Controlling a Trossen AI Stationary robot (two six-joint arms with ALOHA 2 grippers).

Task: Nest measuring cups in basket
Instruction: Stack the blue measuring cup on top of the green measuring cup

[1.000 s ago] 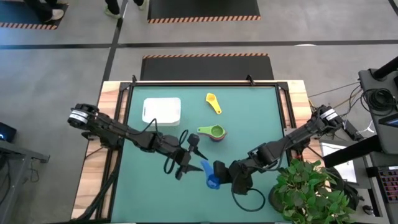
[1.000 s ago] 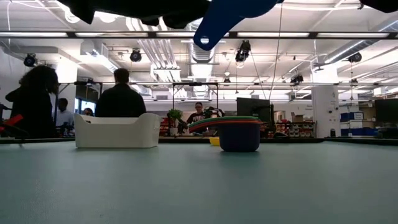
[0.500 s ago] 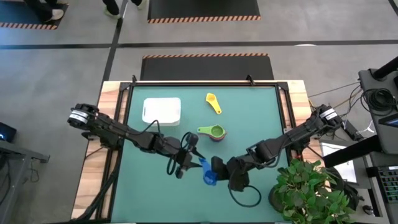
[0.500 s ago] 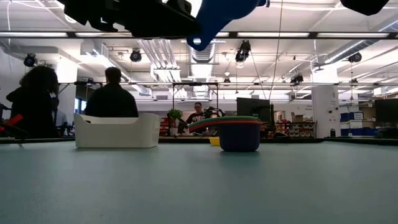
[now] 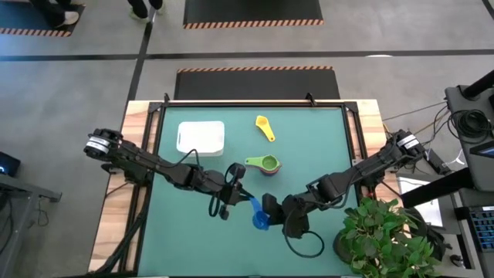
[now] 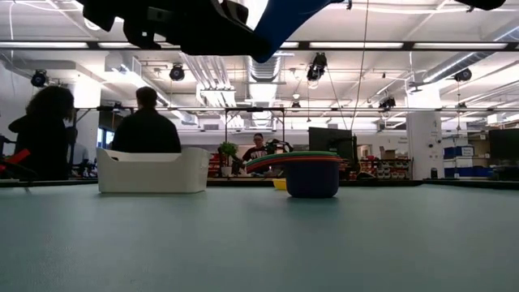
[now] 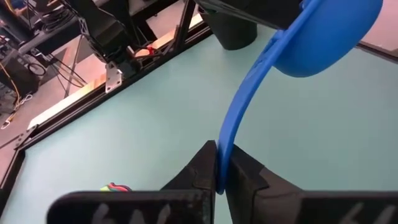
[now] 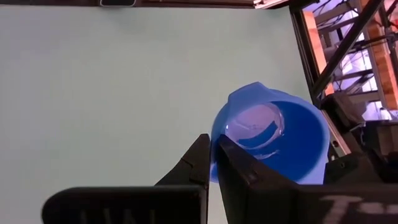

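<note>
Left gripper [image 7: 219, 180]: fingers pinching the end of the blue cup's [image 7: 329, 31] handle, above the mat.
Right gripper [image 8: 213, 163]: fingers pinching the same cup's rim, beside the handle.
Cup stack [image 5: 265, 164]: beyond both grippers, green on top.
Yellow cup [image 5: 265, 127]: farther off, alone.
Basket [image 5: 201, 137]: well apart, beyond the left gripper.
Surface: green mat [image 5: 309, 147], wooden borders.
Room: people standing [image 6: 146, 122] behind the table; plant [image 5: 386, 239] beside the right arm.

Blue cup [image 5: 261, 221] held aloft, yellow cup [image 5: 265, 127] alone, nested stack [image 5: 267, 164] mid-table, white basket [image 5: 201, 138] apart.
</note>
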